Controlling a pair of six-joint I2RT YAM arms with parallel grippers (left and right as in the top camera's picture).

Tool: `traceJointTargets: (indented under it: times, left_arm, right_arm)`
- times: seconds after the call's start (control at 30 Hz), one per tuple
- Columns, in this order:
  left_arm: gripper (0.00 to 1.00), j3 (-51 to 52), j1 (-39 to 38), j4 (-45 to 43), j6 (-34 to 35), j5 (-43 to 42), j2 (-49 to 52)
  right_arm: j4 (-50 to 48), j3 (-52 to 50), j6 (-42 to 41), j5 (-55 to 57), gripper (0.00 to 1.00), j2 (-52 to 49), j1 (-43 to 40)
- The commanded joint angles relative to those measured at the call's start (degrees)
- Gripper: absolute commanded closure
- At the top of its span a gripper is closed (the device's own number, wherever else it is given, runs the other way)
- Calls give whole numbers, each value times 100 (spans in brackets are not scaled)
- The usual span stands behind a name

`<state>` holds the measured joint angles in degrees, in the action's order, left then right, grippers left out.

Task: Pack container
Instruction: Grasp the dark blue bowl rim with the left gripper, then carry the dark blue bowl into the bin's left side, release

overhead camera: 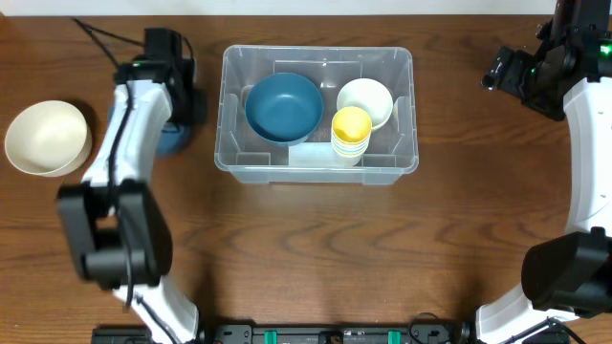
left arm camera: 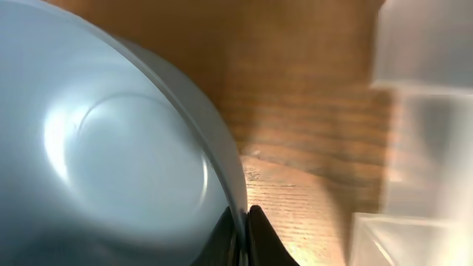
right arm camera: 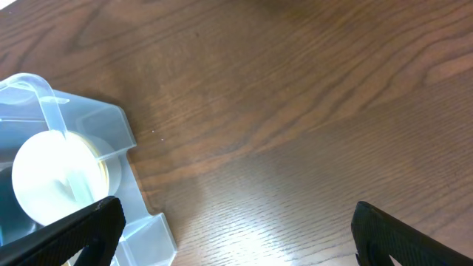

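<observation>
The clear rectangular container (overhead camera: 317, 51) stands at the table's centre. It holds a dark blue bowl (overhead camera: 284, 105), a white bowl (overhead camera: 365, 100) and a stack of yellow cups (overhead camera: 351, 129). My left gripper (overhead camera: 180, 119) is just left of the container, shut on the rim of a light blue bowl (overhead camera: 170, 143). In the left wrist view the fingers (left arm camera: 244, 236) pinch that bowl's rim (left arm camera: 111, 148), with the container wall (left arm camera: 429, 111) to the right. My right gripper (right arm camera: 236, 222) is open and empty over bare table, right of the container's corner (right arm camera: 111, 125).
A cream bowl (overhead camera: 46, 137) sits on the table at the far left. The white bowl (right arm camera: 52, 177) shows through the container wall in the right wrist view. The right arm (overhead camera: 535, 72) is at the far right.
</observation>
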<state>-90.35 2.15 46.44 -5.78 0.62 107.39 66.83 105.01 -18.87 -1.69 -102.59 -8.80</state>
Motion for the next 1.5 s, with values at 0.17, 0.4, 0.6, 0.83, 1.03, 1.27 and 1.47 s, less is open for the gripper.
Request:
traceJointTargets:
  times: [0.17, 0.4, 0.6, 0.83, 1.03, 1.27, 1.47]
  left_arm:
    - [94, -179, 2, 116, 107, 463, -1565]
    - [94, -177, -490, 133, 142, -474, -2122]
    - [94, -175, -1399, 127, 55, -448, -2020]
    - [94, -173, -2028, 125, 7, -404, -1681]
    - [94, -173, -2334, 50, -2, -404, -1311]
    - [94, -173, -2673, -219, -212, -404, -835]
    - [94, -173, -2763, -330, -214, -404, -540]
  right_arm:
    - [7, 68, -39, 20, 1, 87, -20]
    - [7, 68, -39, 20, 1, 87, -20]
    - [7, 68, -39, 20, 1, 87, -20]
    - [7, 68, -39, 20, 1, 87, -20]
    - [7, 68, -39, 17, 1, 87, -20]
    - [7, 68, -39, 17, 1, 87, -20]
    - [7, 68, -39, 17, 1, 87, -20]
